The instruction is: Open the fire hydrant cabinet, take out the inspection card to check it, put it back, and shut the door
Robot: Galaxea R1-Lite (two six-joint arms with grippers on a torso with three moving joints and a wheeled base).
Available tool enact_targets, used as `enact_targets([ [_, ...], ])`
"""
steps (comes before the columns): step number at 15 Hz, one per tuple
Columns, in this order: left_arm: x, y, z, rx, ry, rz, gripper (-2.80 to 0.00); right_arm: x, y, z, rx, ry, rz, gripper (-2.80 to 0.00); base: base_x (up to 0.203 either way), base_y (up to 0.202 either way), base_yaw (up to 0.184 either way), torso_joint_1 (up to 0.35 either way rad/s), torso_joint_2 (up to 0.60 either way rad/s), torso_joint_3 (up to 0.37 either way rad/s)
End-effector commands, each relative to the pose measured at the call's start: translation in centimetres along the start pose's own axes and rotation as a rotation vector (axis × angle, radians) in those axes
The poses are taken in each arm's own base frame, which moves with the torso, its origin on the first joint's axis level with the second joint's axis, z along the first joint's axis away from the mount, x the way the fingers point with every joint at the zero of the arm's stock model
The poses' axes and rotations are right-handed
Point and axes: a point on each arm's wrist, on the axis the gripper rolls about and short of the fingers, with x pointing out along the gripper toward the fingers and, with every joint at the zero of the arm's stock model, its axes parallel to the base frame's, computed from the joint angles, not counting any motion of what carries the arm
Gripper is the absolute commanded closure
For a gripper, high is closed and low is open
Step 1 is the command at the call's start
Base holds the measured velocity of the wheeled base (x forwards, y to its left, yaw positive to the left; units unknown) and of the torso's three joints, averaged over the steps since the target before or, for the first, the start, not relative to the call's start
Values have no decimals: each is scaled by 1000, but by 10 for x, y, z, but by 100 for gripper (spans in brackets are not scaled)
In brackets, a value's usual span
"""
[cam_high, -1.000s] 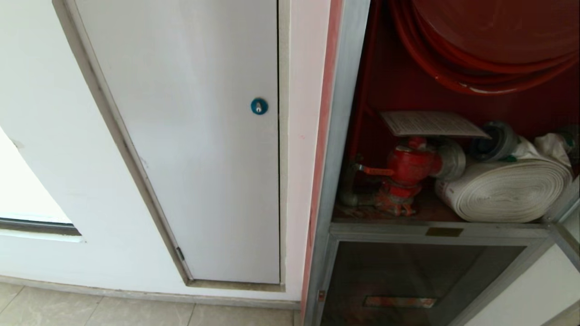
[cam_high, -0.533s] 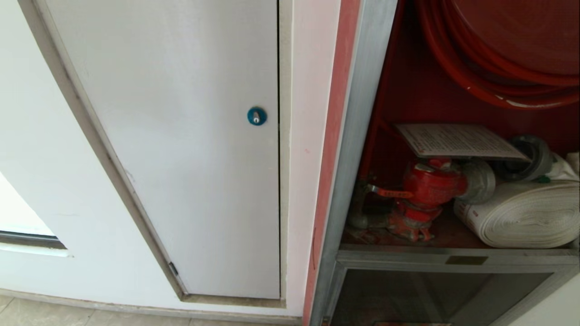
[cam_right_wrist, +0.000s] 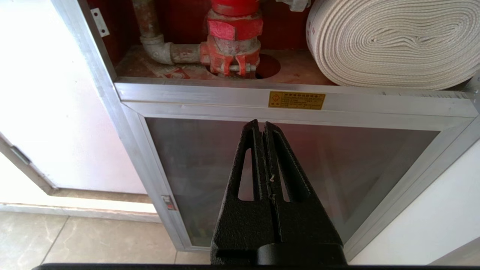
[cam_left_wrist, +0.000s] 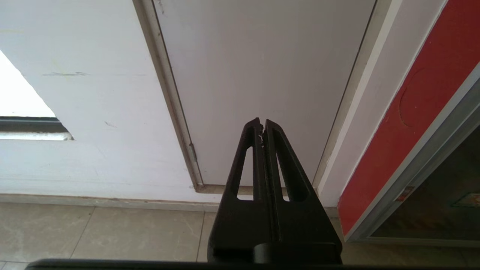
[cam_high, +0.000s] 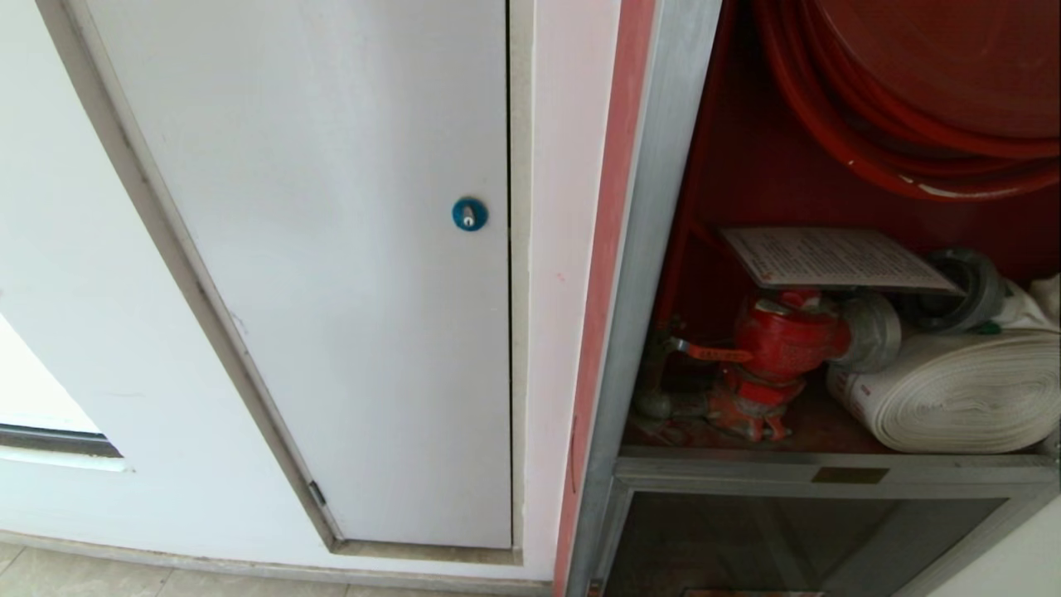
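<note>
The fire hydrant cabinet [cam_high: 655, 249] stands open on the right of the head view, red inside. The white inspection card [cam_high: 833, 259] lies flat on top of the red valve [cam_high: 787, 336]. Beside the valve lies a white rolled hose [cam_high: 961, 394], under the red hose reel [cam_high: 937, 75]. The cabinet's own door is out of view. My left gripper [cam_left_wrist: 261, 122] is shut and empty, facing the white wall panel low near the floor. My right gripper [cam_right_wrist: 261, 123] is shut and empty, in front of the lower glass panel [cam_right_wrist: 210, 157], below the valve [cam_right_wrist: 234, 41] and hose [cam_right_wrist: 390, 41].
A plain white panel door with a round blue lock [cam_high: 469, 214] fills the wall left of the cabinet. A smaller dark glass panel [cam_high: 787, 539] sits under the shelf, with a yellow label [cam_right_wrist: 296, 100] on the rail above it. Tiled floor [cam_left_wrist: 112, 232] runs along the wall.
The whole head view slid down and spread outward early in the second, so the camera moved. Since half a second ago the picture has held still.
</note>
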Motion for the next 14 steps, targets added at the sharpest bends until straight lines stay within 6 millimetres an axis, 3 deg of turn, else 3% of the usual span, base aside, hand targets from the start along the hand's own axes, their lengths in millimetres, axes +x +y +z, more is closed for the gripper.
enact_targets([
  [1, 0, 0, 0, 0, 1, 0, 0, 0, 0, 0, 0, -1, 1, 0, 0, 0, 0, 0, 0, 0],
  [14, 0, 0, 0, 0, 1, 1, 0, 0, 0, 0, 2, -1, 0, 0, 0, 0, 0, 0, 0, 0],
])
